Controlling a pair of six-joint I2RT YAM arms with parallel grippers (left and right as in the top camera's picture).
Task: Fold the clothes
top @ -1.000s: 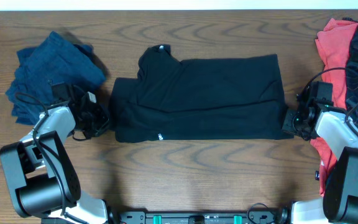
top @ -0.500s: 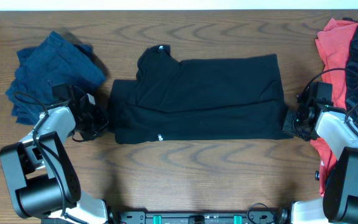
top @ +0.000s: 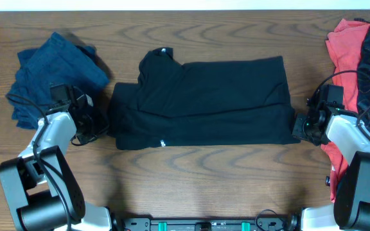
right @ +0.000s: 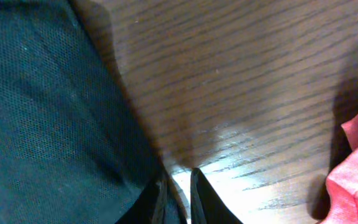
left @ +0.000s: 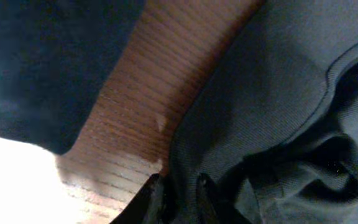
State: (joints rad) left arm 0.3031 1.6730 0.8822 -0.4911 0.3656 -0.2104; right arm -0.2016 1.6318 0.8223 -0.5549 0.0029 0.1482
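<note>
Opening its jaws at the black shirt's left edge, the left gripper [left: 176, 190] was across from the right gripper [right: 178, 190], whose narrow jaws met the far edge, grip impossible to tell, readying a fold

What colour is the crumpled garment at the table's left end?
The garment is navy blue; overhead view.

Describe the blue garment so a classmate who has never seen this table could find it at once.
On the wooden table, a large black shirt lies spread flat in the middle. Left of it, near the far left corner, sits the blue garment. It alone is blue; the other pile, at the right edge, is red and black.
</note>
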